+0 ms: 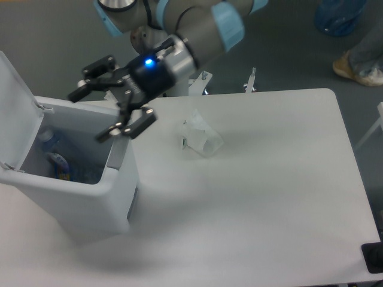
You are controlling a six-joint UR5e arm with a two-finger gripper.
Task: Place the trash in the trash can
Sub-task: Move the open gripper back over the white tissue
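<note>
Camera view: the bottle [48, 149] lies inside the trash can [90, 191] at left, and the pincer [108, 113] hangs spread and empty above its rim. The wrapper [200, 139] sits on the surface [269, 197] at upper centre. Next step, I judge: swing right and pinch it.

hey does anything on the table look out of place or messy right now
One thing stands out: the crumpled plastic wrapper lies loose on the table, outside the trash can. The bottle is already down inside the can. The hand is open and empty above the can's rim. Nothing looks spilled or damaged.
</note>
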